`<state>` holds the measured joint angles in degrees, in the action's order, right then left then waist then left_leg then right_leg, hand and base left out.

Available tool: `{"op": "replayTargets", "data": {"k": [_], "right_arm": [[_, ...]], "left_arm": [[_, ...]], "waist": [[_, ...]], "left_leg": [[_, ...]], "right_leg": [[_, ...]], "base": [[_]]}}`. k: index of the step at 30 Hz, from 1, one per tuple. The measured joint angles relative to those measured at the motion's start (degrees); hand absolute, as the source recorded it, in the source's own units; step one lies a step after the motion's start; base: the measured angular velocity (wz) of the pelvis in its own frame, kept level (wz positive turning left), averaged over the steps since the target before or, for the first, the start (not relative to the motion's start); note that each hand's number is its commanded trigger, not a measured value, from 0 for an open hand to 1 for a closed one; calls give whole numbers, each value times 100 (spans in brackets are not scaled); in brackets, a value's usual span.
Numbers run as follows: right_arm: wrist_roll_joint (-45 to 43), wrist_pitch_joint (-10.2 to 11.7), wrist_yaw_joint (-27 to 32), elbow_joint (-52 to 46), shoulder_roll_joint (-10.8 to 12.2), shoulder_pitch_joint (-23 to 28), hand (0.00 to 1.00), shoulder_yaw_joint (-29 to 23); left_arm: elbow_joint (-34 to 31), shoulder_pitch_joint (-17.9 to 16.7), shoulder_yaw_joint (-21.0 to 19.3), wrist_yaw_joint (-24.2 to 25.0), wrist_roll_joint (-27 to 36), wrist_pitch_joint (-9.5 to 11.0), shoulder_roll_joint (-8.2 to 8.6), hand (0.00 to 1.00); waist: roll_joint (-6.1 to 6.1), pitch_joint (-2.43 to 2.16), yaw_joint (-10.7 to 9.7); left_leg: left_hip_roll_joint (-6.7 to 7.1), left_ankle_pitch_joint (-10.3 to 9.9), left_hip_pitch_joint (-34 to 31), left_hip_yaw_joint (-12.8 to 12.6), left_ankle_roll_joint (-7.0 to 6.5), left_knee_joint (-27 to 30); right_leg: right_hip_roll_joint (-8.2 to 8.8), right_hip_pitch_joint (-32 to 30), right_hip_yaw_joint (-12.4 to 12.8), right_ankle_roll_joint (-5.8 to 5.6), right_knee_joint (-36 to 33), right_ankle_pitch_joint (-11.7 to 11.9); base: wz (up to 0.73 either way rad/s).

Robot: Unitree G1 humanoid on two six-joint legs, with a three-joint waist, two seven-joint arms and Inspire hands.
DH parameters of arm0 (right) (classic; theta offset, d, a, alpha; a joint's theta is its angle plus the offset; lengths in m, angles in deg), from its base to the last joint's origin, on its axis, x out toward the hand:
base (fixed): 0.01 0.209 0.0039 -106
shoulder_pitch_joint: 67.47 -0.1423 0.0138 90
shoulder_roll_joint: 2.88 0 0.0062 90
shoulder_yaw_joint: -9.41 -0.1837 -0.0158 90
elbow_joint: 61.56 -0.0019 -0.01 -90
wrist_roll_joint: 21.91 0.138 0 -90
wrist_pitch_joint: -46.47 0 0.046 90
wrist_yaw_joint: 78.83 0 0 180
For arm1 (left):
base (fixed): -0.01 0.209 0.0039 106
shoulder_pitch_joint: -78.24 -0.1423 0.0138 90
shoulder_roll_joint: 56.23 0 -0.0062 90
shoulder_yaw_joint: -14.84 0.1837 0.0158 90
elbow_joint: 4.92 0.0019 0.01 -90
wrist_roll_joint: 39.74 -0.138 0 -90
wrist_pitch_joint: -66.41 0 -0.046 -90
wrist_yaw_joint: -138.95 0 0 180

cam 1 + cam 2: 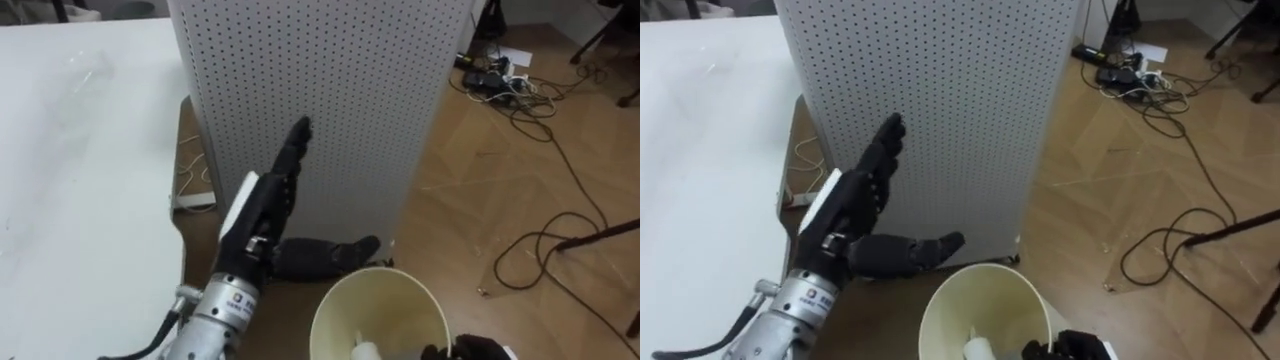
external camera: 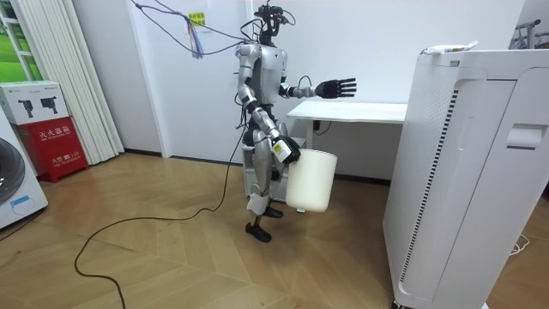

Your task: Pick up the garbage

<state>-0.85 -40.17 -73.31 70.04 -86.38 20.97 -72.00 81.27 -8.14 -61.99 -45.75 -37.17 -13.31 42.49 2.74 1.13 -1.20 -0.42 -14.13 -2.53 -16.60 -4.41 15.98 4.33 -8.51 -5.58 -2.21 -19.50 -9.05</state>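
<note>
A cream waste bin [image 1: 328, 302] hangs at my right side, and my right hand [image 1: 470, 349] grips its rim with dark curled fingers. A small white piece of garbage [image 1: 366, 350] lies inside the bin. My left hand [image 1: 265, 205] is stretched forward with straight fingers and spread thumb, holding nothing, in front of a tall white perforated cabinet [image 1: 320, 90]. In the room view I stand upright at the left end of the white table [image 2: 352, 110], that cabinet [image 2: 463, 172] farther to the right, left hand [image 2: 336, 87] raised at chest height, the bin [image 2: 310, 180] at hip height.
The white table [image 1: 80, 180] spreads on my left, its edge close to the cabinet. Black cables [image 1: 545, 240] and a power strip [image 1: 490, 75] lie on the wooden floor at the right. A red box [image 2: 51, 129] stands by the far wall.
</note>
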Motion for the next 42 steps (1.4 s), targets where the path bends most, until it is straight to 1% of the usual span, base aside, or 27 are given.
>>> {"op": "replayTargets", "data": {"k": [1,3,4,5,7,9,13,17,20,21,22,23,24,25,27,28,32,33,34,35,36,37,38,39,40,41,42], "right_arm": [[6,26,0,0,2,32,100,1],[-11,64,-4,3,2,113,100,-25],[-12,96,-34,2,2,208,100,-77],[-19,99,-53,2,0,277,100,-112],[-13,99,-60,2,-11,364,100,-147],[-7,99,-76,4,-23,404,100,-147],[-5,111,-158,4,-46,436,100,-159],[-137,160,-284,3,-45,448,100,-159],[-116,160,-361,8,-41,455,100,-140],[-119,162,-385,16,-44,455,100,-137],[-129,162,-447,32,-44,455,100,-136],[-131,162,-503,90,-44,459,100,-130],[-134,161,-517,91,-44,467,100,-124],[-135,161,-535,88,-46,466,100,-122],[-136,162,-552,87,-50,457,100,-135],[-138,161,-556,87,-61,477,100,-172],[-145,161,-587,67,-138,479,100,-305],[-156,162,-607,62,-166,483,100,-308],[-150,162,-639,62,-176,506,100,-303],[-145,162,-653,62,-175,518,100,-298],[-126,162,-697,62,-168,519,100,-288],[-122,164,-722,63,-163,520,100,-262],[-111,199,-750,64,-165,544,100,-260],[-112,212,-747,65,-164,562,100,-259],[-114,215,-738,76,-161,634,100,-259],[-111,215,-725,77,-164,660,100,-275],[-79,215,-678,95,-190,673,100,-324]], "left_arm": [[-26,1,-57,-138,-184,47,-8,0],[-100,-1,-86,-280,-488,93,-44,0],[-158,-20,-105,-351,-605,121,-46,0],[-240,-93,-182,-403,-646,167,-49,0],[-254,-135,-233,-531,-670,241,-62,0],[-255,-147,-290,-610,-669,255,-93,0],[-255,-153,-447,-771,-677,255,-179,0],[-263,-171,-521,-852,-717,255,-234,0],[-276,-172,-520,-1012,-728,255,-240,0],[-286,-176,-526,-1059,-731,255,-242,0],[-337,-198,-567,-1122,-736,255,-238,0],[-344,-226,-616,-1157,-744,256,-238,0],[-344,-235,-651,-1180,-780,256,-242,0],[-357,-243,-706,-1234,-796,256,-255,0],[-386,-239,-822,-1244,-919,267,-252,0],[-388,-244,-868,-1255,-1036,270,-245,0],[-595,-337,-931,-1281,-1279,289,-249,0],[-723,-444,-959,-1334,-1437,302,-256,0],[-782,-497,-960,-1384,-1486,339,-285,0],[-783,-498,-969,-1398,-1488,357,-299,0],[-782,-498,-1008,-1481,-1542,367,-316,0],[-781,-540,-1055,-1553,-1639,367,-346,0],[-779,-614,-1055,-1639,-1722,372,-382,0],[-779,-638,-1052,-1656,-1737,379,-384,0],[-774,-682,-1027,-1716,-1736,427,-374,0],[-767,-668,-1019,-1744,-1733,474,-373,0],[-764,-625,-1015,-1818,-1733,591,-371,0]], "waist": [[4,-19,-3],[1,-23,-18],[-10,-47,-6],[-20,-70,-13],[-41,-84,-8],[-53,-88,-11],[-91,-86,-21],[-162,-80,-35],[-172,-75,-1],[-173,-75,16],[-178,-71,104],[-188,-69,233],[-193,-66,297],[-215,-69,335],[-222,-68,305],[-221,-67,295],[-220,-68,314],[-229,-70,310],[-242,-65,306],[-244,-64,313],[-245,-61,328],[-231,-60,314],[-224,-51,256],[-196,-20,257],[-113,7,272],[-98,-7,246],[-82,11,233]], "left_leg": [[-12,-5,44,-44,-3,-23],[-21,-4,141,-52,-3,-69],[-34,-4,193,-61,-3,-94],[-35,-2,258,-77,-1,-149],[-42,0,327,-85,4,-181],[-49,8,383,-85,18,-226],[-73,20,448,-88,40,-252],[-80,21,472,-103,45,-248],[-85,9,534,-143,65,-211],[-81,9,541,-127,66,-200],[-74,-1,578,-42,82,-197],[-77,-19,658,2,112,-198],[-75,-22,691,53,116,-209],[-66,-46,720,278,152,-232],[-46,-96,692,442,167,-240],[-38,-108,679,466,171,-234],[-37,-122,614,430,181,-191],[-55,-146,616,415,211,-126],[-115,-217,611,394,250,3],[-152,-260,600,378,275,85],[-214,-339,548,350,331,290],[-246,-366,450,327,370,621],[-314,-345,192,333,389,1276],[-333,-255,-28,405,402,1728],[-212,-228,-437,765,368,2164],[-130,-229,-644,904,364,2073],[44,-137,-1012,1106,463,1595]], "right_leg": [[3,25,-84,10,19,29],[-4,125,-162,19,123,85],[-7,203,-249,23,199,108],[-13,238,-262,25,216,116],[-29,321,-261,25,279,116],[-42,358,-268,25,294,116],[-59,454,-380,37,396,123],[-62,437,-385,49,382,113],[-75,412,-373,73,345,96],[-81,390,-351,75,339,97],[-112,327,-238,83,267,97],[-137,294,-228,126,237,123],[-140,265,-241,147,175,137],[-154,238,-283,191,126,163],[-159,145,-316,217,27,163],[-160,98,-322,230,-18,166],[-176,-64,-302,290,-167,152],[-188,-82,-309,319,-240,116],[-235,-49,-335,356,-250,76],[-256,-35,-350,381,-263,58],[-283,-12,-419,440,-320,-12],[-286,23,-438,478,-337,-119],[-260,101,-336,538,-346,-221],[-252,159,-265,553,-351,-253],[-251,261,-61,502,-313,-342],[-250,283,13,506,-291,-357],[-251,323,125,503,-250,-368]], "base": [[-21],[-16],[-14],[-8],[-6],[0],[0],[-1],[-20],[-49],[-83],[-94],[-98],[-62],[-39],[-23],[-18],[-16],[-16],[-12],[-4],[12],[21],[29],[29],[50],[34]]}}
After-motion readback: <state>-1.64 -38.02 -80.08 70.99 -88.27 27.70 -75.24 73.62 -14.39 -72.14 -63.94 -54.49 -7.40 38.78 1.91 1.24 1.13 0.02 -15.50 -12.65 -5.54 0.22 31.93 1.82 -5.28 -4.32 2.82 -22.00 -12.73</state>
